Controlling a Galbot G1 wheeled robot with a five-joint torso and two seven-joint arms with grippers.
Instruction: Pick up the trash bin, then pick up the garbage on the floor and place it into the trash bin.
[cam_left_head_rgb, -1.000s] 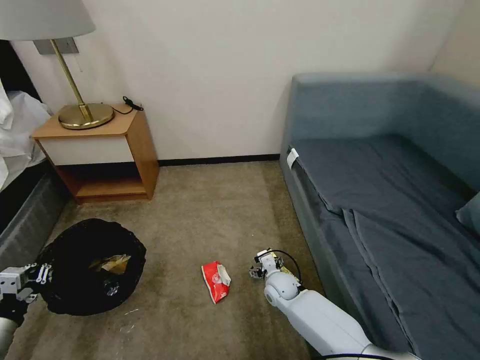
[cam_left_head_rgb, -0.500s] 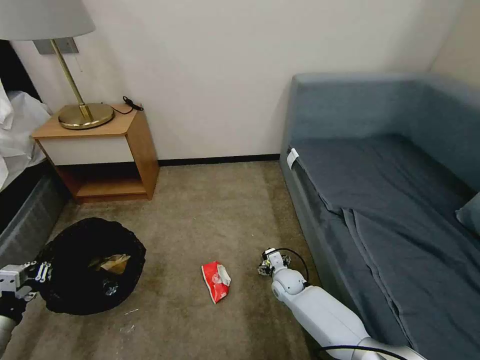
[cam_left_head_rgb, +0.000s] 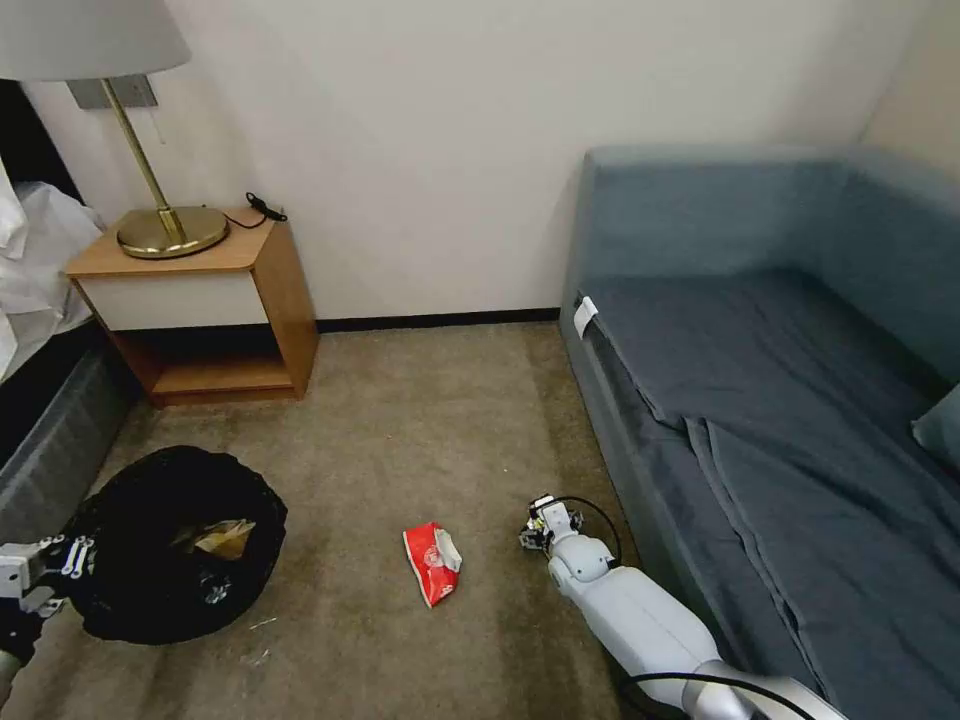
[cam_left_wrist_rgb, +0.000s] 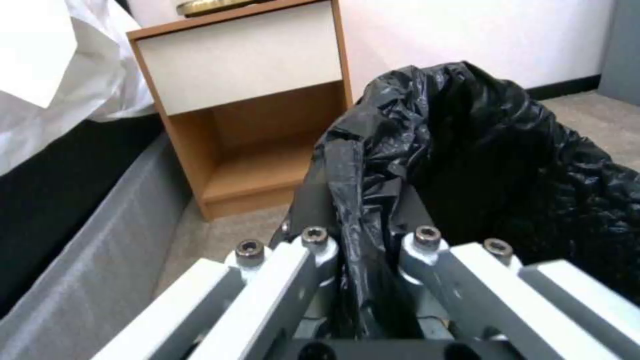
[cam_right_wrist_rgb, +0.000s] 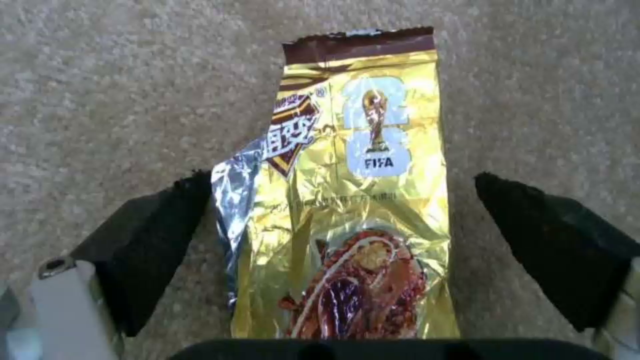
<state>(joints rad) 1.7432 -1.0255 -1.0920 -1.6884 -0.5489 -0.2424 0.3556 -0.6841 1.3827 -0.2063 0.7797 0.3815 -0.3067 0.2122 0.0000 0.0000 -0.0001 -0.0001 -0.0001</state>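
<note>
1. A grey-blue sofa (cam_left_head_rgb: 780, 400) fills the room from 1 to 4 o'clock; a wooden nightstand (cam_left_head_rgb: 200, 300) with a brass lamp (cam_left_head_rgb: 150, 190) stands at 10 o'clock.
2. The trash bin (cam_left_head_rgb: 170, 540) (black liner crinkled, a brownish scrap inside) sits at 8 o'clock on the carpet (cam_left_head_rgb: 400, 420).
3. The left gripper (cam_left_wrist_rgb: 363, 240) is clamped on the bin's bagged rim.
4. The right gripper (cam_right_wrist_rgb: 340, 225) hangs low at 5 o'clock beside the sofa base, fingers (cam_right_wrist_rgb: 153, 240) spread wide either side of a gold snack wrapper (cam_right_wrist_rgb: 353, 200) lying flat, not touching it.
5. A red snack packet (cam_left_head_rgb: 432, 562) lies at 6 o'clock.
</note>
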